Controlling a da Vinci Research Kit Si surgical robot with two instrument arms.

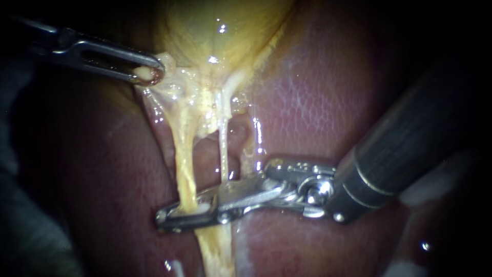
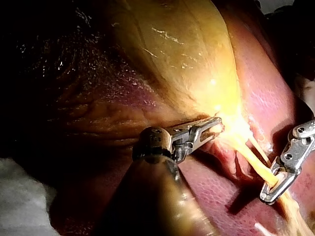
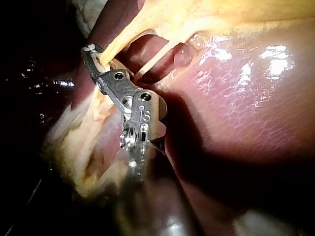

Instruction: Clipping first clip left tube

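Note:
The yellow gallbladder [image 1: 220,31] hangs at the top, and two tubes run down from its neck. The left tube [image 1: 185,164] is thick and yellow; the right tube [image 1: 223,149] is thin and pale. My right instrument [image 1: 171,215] comes in from the right, and its long jaws lie across the left tube, closed on it from both sides. A pale bit shows between the jaws beside the tube. My left instrument [image 1: 151,72] holds pale tissue at the gallbladder's neck, jaws shut on it. Both tips also show in the left wrist view: left instrument [image 2: 214,125], right instrument [image 2: 269,194].
Dark red liver [image 1: 307,102] lies behind and on both sides of the tubes. The right instrument's thick dark shaft [image 1: 410,149] crosses the right side. Yellow fatty tissue [image 3: 83,157] lies beside the right instrument's wrist. White gauze [image 2: 19,196] shows beside the left shaft.

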